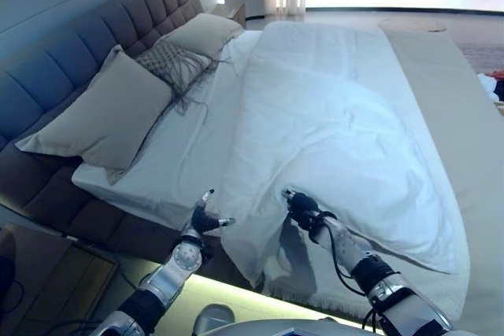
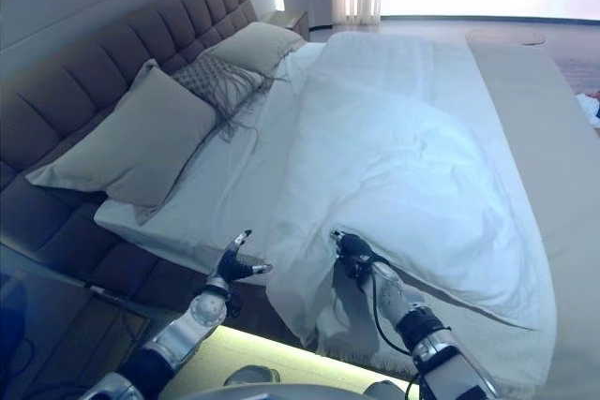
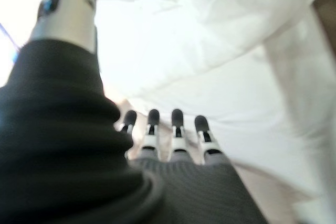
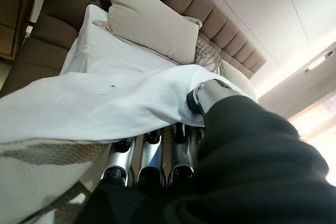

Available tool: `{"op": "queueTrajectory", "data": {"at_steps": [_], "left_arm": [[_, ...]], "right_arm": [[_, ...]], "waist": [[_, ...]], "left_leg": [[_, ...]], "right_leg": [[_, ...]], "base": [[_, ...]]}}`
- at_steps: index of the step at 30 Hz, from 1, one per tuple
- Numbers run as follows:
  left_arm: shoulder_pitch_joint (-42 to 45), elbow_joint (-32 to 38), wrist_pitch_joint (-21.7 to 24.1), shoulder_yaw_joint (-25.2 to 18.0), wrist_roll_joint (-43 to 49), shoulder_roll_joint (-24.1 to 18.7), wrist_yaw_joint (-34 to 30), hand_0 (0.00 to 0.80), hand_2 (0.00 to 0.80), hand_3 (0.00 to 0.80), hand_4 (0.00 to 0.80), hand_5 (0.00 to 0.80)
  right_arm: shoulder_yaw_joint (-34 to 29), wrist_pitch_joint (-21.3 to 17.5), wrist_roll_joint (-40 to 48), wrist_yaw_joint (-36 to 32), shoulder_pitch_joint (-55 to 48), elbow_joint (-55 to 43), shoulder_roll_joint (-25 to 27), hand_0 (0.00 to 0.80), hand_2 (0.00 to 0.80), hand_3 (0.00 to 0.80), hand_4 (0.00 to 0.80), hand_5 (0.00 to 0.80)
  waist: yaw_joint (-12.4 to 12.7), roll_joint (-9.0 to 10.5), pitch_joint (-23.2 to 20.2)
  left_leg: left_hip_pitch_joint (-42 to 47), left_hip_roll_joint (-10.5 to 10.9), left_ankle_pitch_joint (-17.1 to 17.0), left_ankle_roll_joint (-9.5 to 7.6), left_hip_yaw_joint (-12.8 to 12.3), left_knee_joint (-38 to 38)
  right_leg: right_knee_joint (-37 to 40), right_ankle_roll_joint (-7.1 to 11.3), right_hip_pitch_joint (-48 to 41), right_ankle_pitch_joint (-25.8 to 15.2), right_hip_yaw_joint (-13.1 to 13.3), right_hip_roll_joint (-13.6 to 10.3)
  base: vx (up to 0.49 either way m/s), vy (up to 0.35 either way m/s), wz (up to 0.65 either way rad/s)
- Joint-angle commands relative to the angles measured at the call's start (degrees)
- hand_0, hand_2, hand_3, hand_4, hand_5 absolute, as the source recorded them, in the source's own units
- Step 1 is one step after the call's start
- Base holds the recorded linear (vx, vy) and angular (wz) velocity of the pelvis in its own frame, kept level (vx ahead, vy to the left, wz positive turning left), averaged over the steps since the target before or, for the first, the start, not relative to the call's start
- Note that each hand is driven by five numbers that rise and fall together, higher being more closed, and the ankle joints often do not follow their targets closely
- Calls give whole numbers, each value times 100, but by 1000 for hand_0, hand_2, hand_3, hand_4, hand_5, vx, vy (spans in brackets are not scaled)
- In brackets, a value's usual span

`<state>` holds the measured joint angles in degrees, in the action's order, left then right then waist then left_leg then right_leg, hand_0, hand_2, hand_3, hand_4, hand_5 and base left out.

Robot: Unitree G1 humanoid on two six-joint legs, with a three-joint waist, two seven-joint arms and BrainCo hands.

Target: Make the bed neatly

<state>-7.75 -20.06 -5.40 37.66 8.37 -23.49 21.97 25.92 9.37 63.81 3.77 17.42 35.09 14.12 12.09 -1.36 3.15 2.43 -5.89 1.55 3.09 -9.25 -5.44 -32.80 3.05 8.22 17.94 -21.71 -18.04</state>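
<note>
Meanwhile, right hand point(image 1: 302, 208) pinches one duvet point(image 1: 339, 131); left hand point(image 1: 203, 220) splayed empty; three pillows point(image 1: 102, 116).

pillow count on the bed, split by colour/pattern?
Plain beige pillows: 2, the near one and the far one
Patterned fringed cushion: 1
Total: 3
</note>
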Motion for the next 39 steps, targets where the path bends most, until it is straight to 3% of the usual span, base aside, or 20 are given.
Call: {"op": "queueTrajectory", "data": {"at_steps": [1,6,11,17,23,31,39], "left_arm": [[-979,519,-101,391,713,-226,-45,0,0,0,0,0],[-1205,344,-602,769,51,64,-322,0,0,0,0,0],[-1322,321,-807,1044,-318,377,-485,0,0,0,0,0],[-1389,198,-1016,1164,-576,513,-658,0,0,0,0,0],[-1581,-38,-1195,1286,-818,766,-331,0,0,0,0,0],[-2221,-283,-1414,1349,-427,978,357,0,0,0,0,0],[-2582,-516,-1317,1370,-540,1359,615,0,0,0,0,0]], "right_arm": [[35,-235,335,-1,1102,-489,-626,800,800,800,800,800],[-84,-290,303,111,1203,-443,-602,800,800,800,800,800],[-268,-333,189,133,1219,-444,-518,800,800,800,800,800],[-413,-326,380,186,1557,-157,-504,800,800,800,800,800],[-452,-275,400,232,1841,-127,-504,800,800,800,800,800],[-477,-180,519,270,2482,-228,-322,800,800,800,800,800],[-437,-35,415,256,2913,-297,-222,800,800,800,800,800]], "waist": [[193,484,344],[158,528,388],[54,569,458],[29,540,528],[-65,474,592],[-158,380,839],[-299,228,1017]], "left_leg": [[-11,-195,161,-5,16,-266],[-107,-215,145,32,46,-354],[-251,-259,125,41,-124,-471],[-283,-250,74,53,-69,-427],[-382,-276,-27,101,-98,-318],[-779,-278,-244,172,30,-162],[-1039,-224,-430,178,33,31]], "right_leg": [[2937,911,-1309,-2387,-192,-318],[2883,946,-1280,-2423,-245,-372],[2909,978,-1226,-2461,-345,-323],[2965,952,-1171,-2498,-350,-246],[2994,910,-1002,-2520,-272,-167],[2983,859,-510,-2577,-170,-105],[2964,802,-151,-2629,-134,-85]], "base": [[5,-41,1],[-7,-62,0],[-71,-90,2],[-50,-18,6],[-50,-8,0],[-143,-12,-2],[-102,44,-4]]}}
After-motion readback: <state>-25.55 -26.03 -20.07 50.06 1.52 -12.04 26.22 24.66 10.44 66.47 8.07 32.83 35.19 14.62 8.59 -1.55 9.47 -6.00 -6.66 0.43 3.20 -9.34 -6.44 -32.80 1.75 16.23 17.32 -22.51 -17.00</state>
